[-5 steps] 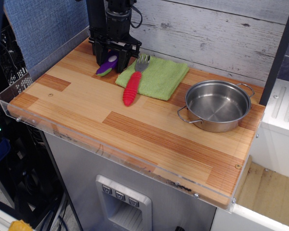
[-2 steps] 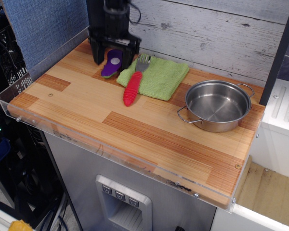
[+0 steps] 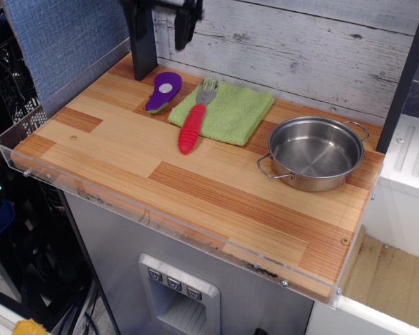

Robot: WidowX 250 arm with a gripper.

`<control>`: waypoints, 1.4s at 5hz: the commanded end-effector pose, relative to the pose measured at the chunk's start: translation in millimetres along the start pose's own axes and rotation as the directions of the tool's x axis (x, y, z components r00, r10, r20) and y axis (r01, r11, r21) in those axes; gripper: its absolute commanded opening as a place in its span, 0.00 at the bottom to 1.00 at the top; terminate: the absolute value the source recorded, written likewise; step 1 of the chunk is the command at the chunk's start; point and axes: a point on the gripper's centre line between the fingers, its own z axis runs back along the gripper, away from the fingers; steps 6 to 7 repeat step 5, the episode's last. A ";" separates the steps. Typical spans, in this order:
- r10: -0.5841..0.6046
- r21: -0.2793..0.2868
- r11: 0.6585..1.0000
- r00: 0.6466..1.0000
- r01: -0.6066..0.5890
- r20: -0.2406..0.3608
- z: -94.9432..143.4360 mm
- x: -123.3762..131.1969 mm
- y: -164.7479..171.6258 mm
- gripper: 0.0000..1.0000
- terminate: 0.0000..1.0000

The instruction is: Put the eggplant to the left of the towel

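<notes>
The purple eggplant (image 3: 163,91) lies flat on the wooden table, grey-white spot up and green stem end toward the front, just left of the light green towel (image 3: 227,110) and close to its left corner. My gripper (image 3: 164,38) is raised above the eggplant at the top edge of the view. Its dark fingers (image 3: 184,26) stand apart, with nothing between them. The upper part of the gripper is cut off by the frame.
A red-handled fork (image 3: 193,124) lies across the towel's left edge. A steel pot (image 3: 314,152) stands at the right. A clear plastic rim (image 3: 160,213) runs along the table's front and left edges. A plank wall stands close behind.
The gripper has let go of the eggplant and risen straight up. The eggplant now lies free on the table left of the towel.
</notes>
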 end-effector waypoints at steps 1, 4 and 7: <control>-0.068 -0.015 0.998 0.995 0.069 0.068 60.9 -27.4 -46.6 1.00 0.00; -0.132 -0.053 0.990 0.990 0.134 0.053 76.9 -52.5 -53.0 1.00 0.00; -0.132 -0.053 0.990 0.990 0.134 0.053 76.9 -52.5 -53.0 1.00 1.00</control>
